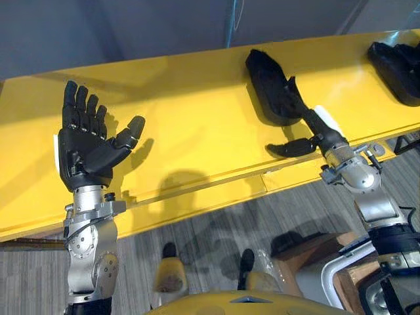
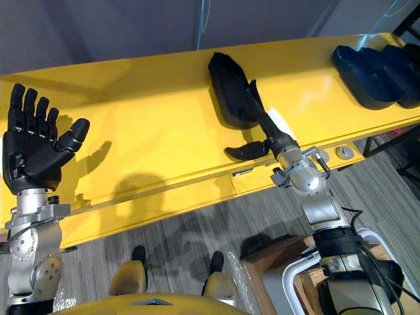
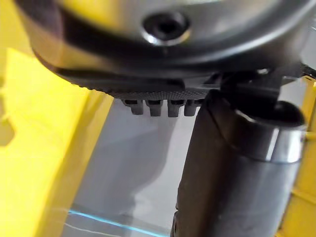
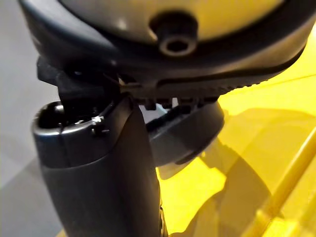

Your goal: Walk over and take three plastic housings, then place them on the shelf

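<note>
Left hand, at 9 o'clock in the head views, is raised over the yellow surface with its fingers straight and spread, holding nothing. Right hand lays straight fingers along a black plastic housing that rests on the surface at 12 o'clock, with the thumb splayed clear; further housings lie well apart at 2 o'clock. Judged step: grasping or releasing this housing, and the next move requires either closing the thumb on it or lifting clear.

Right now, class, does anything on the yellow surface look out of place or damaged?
Nothing stands out. One black housing lies flat on the yellow surface, apart from the other housings at its right end, with the right hand resting straight fingers on it. The left hand hovers open.
</note>
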Robot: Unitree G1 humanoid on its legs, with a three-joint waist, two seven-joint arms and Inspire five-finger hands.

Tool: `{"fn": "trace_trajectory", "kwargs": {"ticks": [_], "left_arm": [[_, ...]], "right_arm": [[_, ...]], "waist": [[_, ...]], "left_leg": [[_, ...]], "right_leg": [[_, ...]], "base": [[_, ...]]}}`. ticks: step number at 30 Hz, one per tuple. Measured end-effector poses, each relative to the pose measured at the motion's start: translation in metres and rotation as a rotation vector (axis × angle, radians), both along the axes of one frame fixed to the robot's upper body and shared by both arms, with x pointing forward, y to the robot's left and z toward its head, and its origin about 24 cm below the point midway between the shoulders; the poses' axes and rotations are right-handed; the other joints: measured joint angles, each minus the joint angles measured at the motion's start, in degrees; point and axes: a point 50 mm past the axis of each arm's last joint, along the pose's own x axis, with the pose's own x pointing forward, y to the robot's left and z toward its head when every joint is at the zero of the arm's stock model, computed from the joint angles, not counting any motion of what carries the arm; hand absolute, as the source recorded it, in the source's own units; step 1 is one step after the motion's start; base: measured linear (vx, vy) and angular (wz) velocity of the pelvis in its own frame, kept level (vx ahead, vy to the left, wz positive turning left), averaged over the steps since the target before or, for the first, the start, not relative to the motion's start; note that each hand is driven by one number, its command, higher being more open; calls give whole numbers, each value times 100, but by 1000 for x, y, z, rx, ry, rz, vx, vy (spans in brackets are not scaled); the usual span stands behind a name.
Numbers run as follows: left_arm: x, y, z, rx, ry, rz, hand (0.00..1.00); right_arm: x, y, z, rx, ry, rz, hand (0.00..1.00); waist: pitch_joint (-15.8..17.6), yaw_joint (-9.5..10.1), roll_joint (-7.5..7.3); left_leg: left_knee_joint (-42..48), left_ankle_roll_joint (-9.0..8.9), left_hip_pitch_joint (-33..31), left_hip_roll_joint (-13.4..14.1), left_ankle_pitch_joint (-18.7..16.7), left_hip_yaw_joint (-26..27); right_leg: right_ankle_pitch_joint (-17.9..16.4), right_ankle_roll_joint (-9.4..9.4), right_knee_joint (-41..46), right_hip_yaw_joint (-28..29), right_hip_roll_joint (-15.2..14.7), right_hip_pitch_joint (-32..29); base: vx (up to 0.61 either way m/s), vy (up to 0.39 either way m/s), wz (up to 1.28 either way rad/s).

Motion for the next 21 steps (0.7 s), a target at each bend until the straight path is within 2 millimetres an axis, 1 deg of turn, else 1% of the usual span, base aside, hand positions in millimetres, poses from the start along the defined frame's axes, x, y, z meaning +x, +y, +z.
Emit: {"fn": "trace_trajectory", "kwargs": {"ticks": [2,4,5,9,15,19,21], "left_arm": [[0,1,0,7,2,0,100],[0,1,2,14,-7,0,100],[0,1,2,15,-11,-1,100],[0,0,3,16,-17,-3,100],[3,-1,7,19,-41,-13,100],[3,-1,7,21,-42,-15,100],[3,-2,7,22,-42,-18,100]], "right_arm": [[3,1,5,-20,-31,-5,100],[5,2,8,-20,-49,-6,100],[7,1,9,-19,-52,-10,0],[7,1,12,-23,-86,-13,0],[11,-2,27,-78,-147,-29,0],[12,-1,27,-106,-143,-26,0],[12,3,27,-121,-153,-2,0]], "waist": [[75,40,18],[143,32,24],[177,19,29],[271,-5,60],[348,10,73],[350,19,76],[350,28,77]], "left_leg": [[-1,0,-1,-1,1,-15],[-1,0,-3,-1,1,-19],[0,1,-3,-1,1,-20],[-4,0,-6,-1,1,-21],[-16,2,-19,-6,3,-54],[-21,2,-19,-8,11,-63],[-23,2,-15,-9,11,-69]], "right_leg": [[-3,-4,9,-3,-1,-3],[-4,-6,12,-2,-1,-8],[-5,-7,15,-3,-2,-8],[-12,-17,16,-6,-2,-10],[-22,-31,16,-44,-2,-6],[-26,-37,15,-61,-1,1],[-28,-39,16,-70,-2,11]], "base": [[0,0,0],[0,0,0],[0,0,0],[0,0,0],[3,-2,2],[0,0,0],[-2,-1,2]]}}
